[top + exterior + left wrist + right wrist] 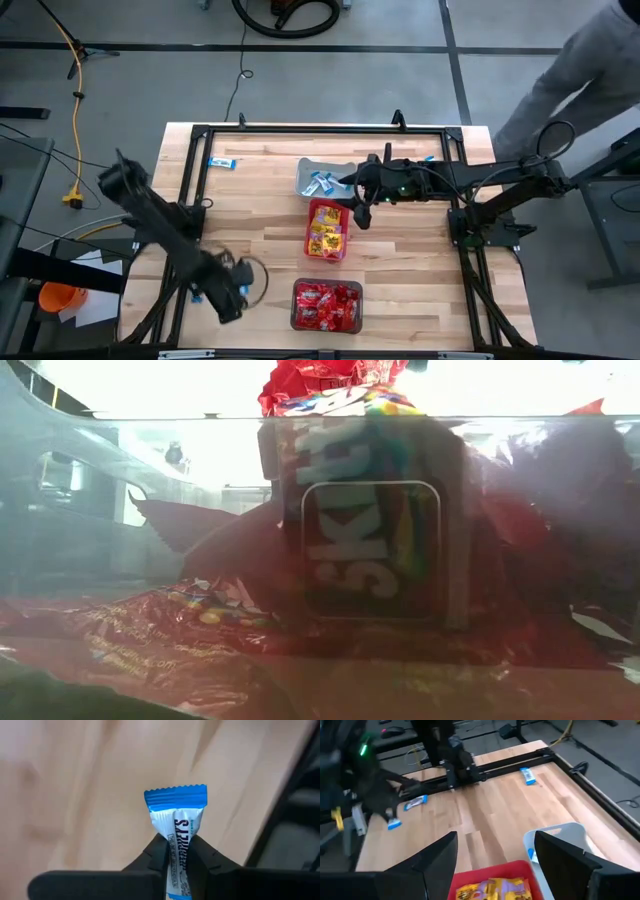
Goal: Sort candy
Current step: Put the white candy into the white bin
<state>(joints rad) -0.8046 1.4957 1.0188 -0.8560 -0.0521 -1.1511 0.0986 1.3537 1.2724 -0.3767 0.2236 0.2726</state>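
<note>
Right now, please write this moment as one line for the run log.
left gripper: shut on blue-and-white candy, near table's left front | right gripper: open, empty, above red bin | grey bin: holds blue-and-white packets

The work surface is a light wooden table [420,270] edged by a black frame. Three bins rest on it in a line down the middle: a grey bin [322,178] farthest from the front edge, a red bin [327,230] at the centre, and a dark bin [325,305] near the front edge. One blue-and-white candy packet [222,162] lies directly on the wood near the far left corner.
</note>
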